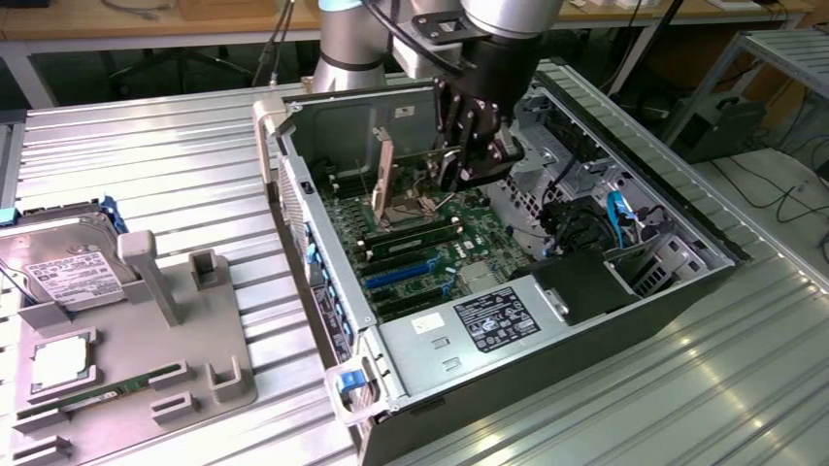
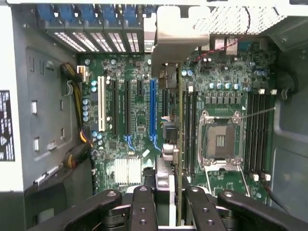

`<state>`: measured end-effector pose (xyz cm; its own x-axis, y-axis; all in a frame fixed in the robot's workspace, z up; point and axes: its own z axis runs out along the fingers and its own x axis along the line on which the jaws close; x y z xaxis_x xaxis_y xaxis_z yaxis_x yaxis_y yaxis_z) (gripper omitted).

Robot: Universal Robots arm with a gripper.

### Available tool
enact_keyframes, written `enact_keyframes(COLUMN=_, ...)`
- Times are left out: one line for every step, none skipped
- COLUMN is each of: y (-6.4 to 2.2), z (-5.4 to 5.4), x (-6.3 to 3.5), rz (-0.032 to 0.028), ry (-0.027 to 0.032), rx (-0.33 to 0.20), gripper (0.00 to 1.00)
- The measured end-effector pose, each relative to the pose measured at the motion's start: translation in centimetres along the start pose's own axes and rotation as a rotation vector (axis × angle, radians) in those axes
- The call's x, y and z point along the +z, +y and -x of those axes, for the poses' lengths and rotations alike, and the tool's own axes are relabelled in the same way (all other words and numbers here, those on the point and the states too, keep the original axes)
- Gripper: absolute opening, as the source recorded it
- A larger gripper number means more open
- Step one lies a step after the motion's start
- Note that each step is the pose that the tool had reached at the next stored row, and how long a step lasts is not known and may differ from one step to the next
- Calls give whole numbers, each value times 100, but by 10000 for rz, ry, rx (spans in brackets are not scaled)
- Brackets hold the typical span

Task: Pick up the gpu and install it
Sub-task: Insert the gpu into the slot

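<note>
Clamping is seen at the black, jointed gripper (image 2: 168, 197): its fingers are closed on both faces of the flat green gpu (image 2: 174, 45), which is held on edge, with its bent silver bracket at the end away from the wrist. In the exterior view the card is found inside the open sheet-metal case (image 1: 301, 209), above the green motherboard (image 1: 434, 243), toward the case's twelve o'clock end. A long blue slot (image 2: 153, 108) is seen just beside the card. At nine o'clock of the case, a white-labelled hard drive (image 1: 62, 270) is seen on a grey moulded tray (image 1: 175, 369).
</note>
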<state>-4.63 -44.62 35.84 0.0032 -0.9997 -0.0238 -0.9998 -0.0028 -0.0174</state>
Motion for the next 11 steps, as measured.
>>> enact_keyframes(y=12, z=0, x=13, rz=2, ry=2, rx=0, gripper=29)
enact_keyframes(y=21, z=-1, x=27, rz=15, ry=2, rx=0, gripper=29)
enact_keyframes(y=27, z=-1, x=44, rz=21, ry=2, rx=0, gripper=29)
enact_keyframes(y=31, z=-1, x=62, rz=23, ry=2, rx=0, gripper=29)
enact_keyframes(y=32, z=-1, x=80, rz=23, ry=0, rx=-1, gripper=29)
enact_keyframes(y=35, z=-1, x=99, rz=23, ry=0, rx=-1, gripper=29)
enact_keyframes(y=36, z=-2, x=117, rz=24, ry=1, rx=0, gripper=29)
enact_keyframes(y=37, z=-2, x=134, rz=25, ry=2, rx=-1, gripper=29)
enact_keyframes(y=39, z=-3, x=155, rz=28, ry=2, rx=0, gripper=29)
enact_keyframes(y=53, z=-4, x=170, rz=29, ry=2, rx=2, gripper=29)
enact_keyframes(y=104, z=-4, x=197, rz=29, ry=1, rx=0, gripper=29)
